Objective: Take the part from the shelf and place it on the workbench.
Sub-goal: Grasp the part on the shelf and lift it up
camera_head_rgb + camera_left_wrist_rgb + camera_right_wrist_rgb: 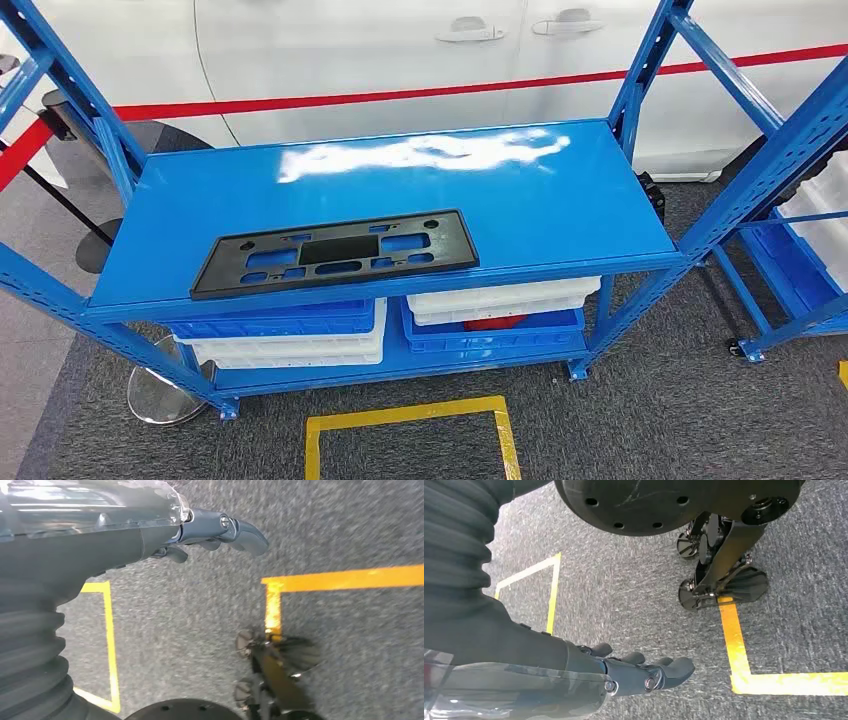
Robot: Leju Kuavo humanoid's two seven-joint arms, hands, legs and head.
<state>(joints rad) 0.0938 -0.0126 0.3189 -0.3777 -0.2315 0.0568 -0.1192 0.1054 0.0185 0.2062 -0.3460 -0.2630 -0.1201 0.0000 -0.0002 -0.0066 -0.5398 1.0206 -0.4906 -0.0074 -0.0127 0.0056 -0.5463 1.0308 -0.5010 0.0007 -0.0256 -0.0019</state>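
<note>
A flat black plastic part (335, 253) with several rectangular cut-outs lies near the front edge of the blue shelf top (560, 200) in the head view. My left hand (210, 532) hangs over grey carpet, its fingers stretched out and holding nothing. My right hand (644, 672) also hangs above the carpet, fingers extended and empty. Both hands are far from the part.
Blue and white bins (290, 335) sit on the lower shelf level (400, 370). Blue uprights (70, 90) frame the shelf, and another blue rack (800, 200) stands at the right. A white car (400, 50) stands behind. Yellow tape (410, 415) marks a square on the carpet.
</note>
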